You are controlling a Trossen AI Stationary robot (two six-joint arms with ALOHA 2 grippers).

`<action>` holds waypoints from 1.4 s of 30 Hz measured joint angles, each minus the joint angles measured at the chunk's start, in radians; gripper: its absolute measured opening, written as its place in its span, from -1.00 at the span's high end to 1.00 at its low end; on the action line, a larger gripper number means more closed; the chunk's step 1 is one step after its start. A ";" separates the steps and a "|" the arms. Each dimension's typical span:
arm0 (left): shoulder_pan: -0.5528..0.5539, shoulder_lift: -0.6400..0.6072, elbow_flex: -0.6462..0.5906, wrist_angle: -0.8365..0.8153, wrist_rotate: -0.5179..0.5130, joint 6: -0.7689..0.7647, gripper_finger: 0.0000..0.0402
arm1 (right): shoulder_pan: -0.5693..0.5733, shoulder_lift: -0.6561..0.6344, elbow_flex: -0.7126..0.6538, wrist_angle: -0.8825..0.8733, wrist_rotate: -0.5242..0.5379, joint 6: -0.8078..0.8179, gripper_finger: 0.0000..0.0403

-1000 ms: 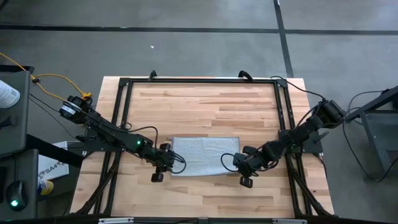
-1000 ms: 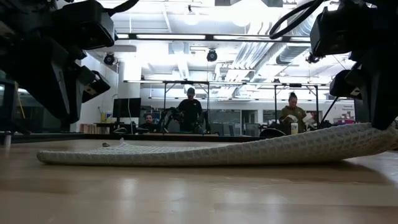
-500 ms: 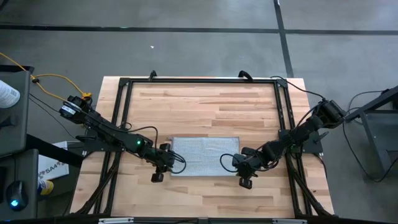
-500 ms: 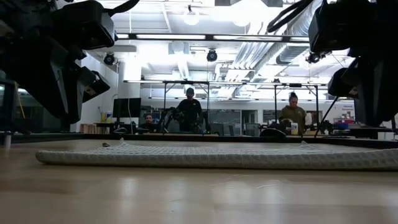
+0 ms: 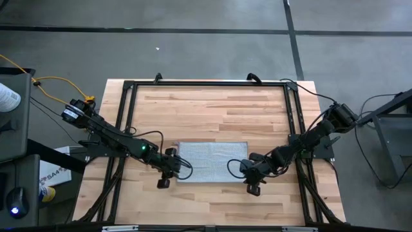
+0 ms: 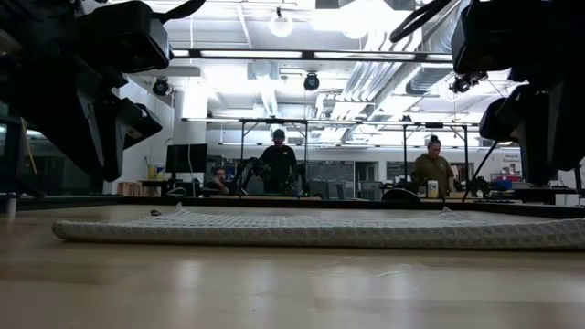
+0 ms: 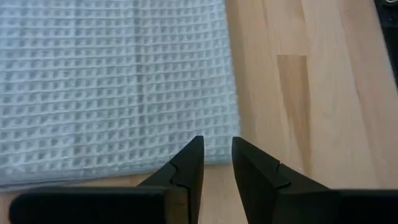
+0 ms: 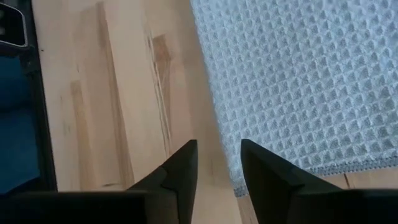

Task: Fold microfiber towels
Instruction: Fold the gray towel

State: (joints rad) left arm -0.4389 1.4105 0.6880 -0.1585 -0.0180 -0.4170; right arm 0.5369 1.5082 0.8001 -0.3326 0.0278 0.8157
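The left gripper (image 7: 216, 155) has its two dark fingers (image 7: 189, 165) parted by a narrow gap with nothing between them — the tips sit just over the near corner of the microfiber towel (image 7: 112, 81), where the hem meets bare wood. The right gripper (image 8: 217, 158) is much the same: its fingers (image 8: 180, 165) stand slightly apart and hold nothing, poised over the towel's edge close to a corner, one tip above wood and the other above the weave.

From above, the left gripper (image 5: 168, 169) is at the towel's left end and the right gripper (image 5: 252, 173) at its right end, each dark arm reaching in from its own side of the tabletop (image 5: 206, 103). The towel (image 5: 211, 161) lies between them as a flat, light grey-blue rectangle, toward the front half of the wooden surface, inside the black frame (image 5: 129, 87) that borders it.

At table height the towel (image 6: 311, 230) rests flat on the wood — a low, even strip with both ends down. The arms hang dark at either side. Beyond the table, people (image 6: 280, 160) are in the room.
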 joint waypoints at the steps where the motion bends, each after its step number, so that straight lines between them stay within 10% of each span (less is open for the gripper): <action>1: 0.000 0.000 0.000 0.000 -0.015 0.001 0.58 | 0.000 0.000 0.000 0.008 0.000 -0.002 0.43; 11: 0.001 0.000 0.000 -0.030 -0.139 0.072 0.58 | -0.015 0.000 0.000 -0.004 0.118 0.000 0.51; 26: 0.001 0.000 0.000 -0.031 -0.142 0.072 0.58 | -0.032 0.142 0.001 0.051 -0.055 0.003 0.96; 42: 0.001 0.000 0.000 -0.031 -0.141 0.072 0.58 | 0.000 0.142 0.001 0.136 -0.061 0.006 0.99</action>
State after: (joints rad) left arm -0.4377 1.4101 0.6884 -0.1890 -0.1589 -0.3454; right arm 0.5365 1.6501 0.8009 -0.1966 -0.0332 0.8213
